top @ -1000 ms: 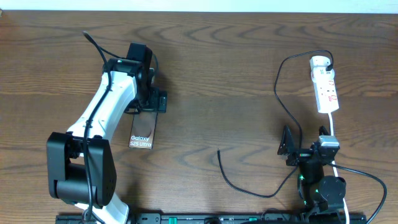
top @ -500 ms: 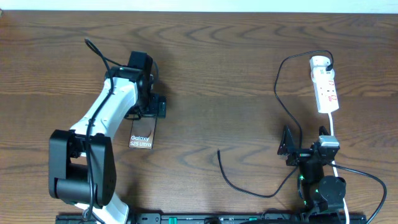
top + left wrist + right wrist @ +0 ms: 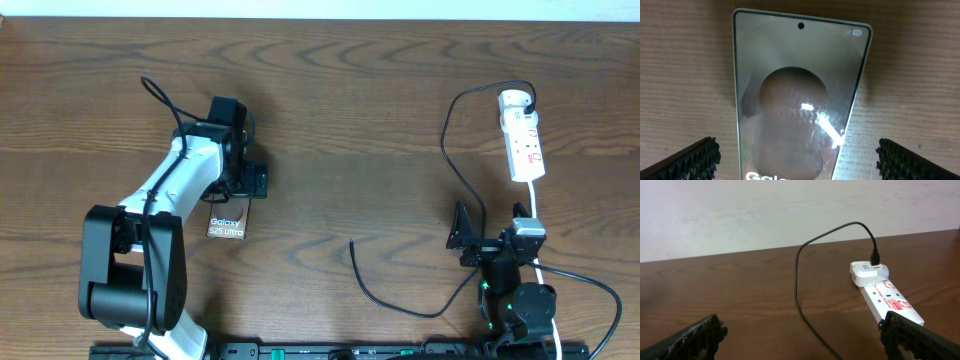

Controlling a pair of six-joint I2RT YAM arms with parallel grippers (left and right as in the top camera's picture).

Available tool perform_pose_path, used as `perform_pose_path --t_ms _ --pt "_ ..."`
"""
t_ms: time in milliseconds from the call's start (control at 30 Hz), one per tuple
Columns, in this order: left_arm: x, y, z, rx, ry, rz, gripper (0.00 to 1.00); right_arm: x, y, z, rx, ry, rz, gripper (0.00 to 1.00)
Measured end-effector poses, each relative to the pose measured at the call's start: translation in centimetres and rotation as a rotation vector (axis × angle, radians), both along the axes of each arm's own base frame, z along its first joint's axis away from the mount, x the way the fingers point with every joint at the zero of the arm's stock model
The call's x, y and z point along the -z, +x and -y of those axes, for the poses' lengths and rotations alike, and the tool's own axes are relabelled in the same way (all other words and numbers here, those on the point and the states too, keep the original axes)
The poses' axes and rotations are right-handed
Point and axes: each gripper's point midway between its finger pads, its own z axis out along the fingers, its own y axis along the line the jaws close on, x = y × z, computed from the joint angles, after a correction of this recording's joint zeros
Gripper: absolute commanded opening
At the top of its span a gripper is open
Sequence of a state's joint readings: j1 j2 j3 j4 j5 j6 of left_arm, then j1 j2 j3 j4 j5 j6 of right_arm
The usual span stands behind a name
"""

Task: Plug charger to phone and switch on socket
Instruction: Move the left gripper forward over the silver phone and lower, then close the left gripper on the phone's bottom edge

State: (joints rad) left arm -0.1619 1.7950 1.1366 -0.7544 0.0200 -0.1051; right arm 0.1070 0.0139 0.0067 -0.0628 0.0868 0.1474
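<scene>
Jaws of the left gripper stand wide open, hanging over the far end of the flat rectangular phone with a glossy bronze-brown face. In the left wrist view the black ridged pads sit well out to either side of the phone, and neither touches it. The phone lies flat on the brown wood-grain surface on the left side, with white "Galaxy" lettering at its near end. On the right side, the narrow white socket strip with red markings lies along the far right of the surface, and its white cord runs toward the right arm. The long thin black charger cable has its black plug set in a white block at the strip's far end. It loops left, passes down by the right gripper, and curls to a free connector tip on bare wood, well apart from the phone. The right gripper's jaws are also spread wide and hold nothing. Whether the socket's switches are on cannot be told.
</scene>
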Motion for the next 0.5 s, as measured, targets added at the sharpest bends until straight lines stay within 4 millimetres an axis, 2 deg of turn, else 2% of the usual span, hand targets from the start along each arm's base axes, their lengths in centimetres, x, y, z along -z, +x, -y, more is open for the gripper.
perform_pose_path --t_ms 200,500 --pt "0.8 -0.9 -0.1 0.0 0.003 -0.02 0.99 0.0 0.0 0.0 0.0 0.0 0.0 0.99" --pt "1.8 -0.8 -0.1 0.001 -0.001 0.006 0.99 0.0 0.0 0.0 0.0 0.0 0.0 0.99"
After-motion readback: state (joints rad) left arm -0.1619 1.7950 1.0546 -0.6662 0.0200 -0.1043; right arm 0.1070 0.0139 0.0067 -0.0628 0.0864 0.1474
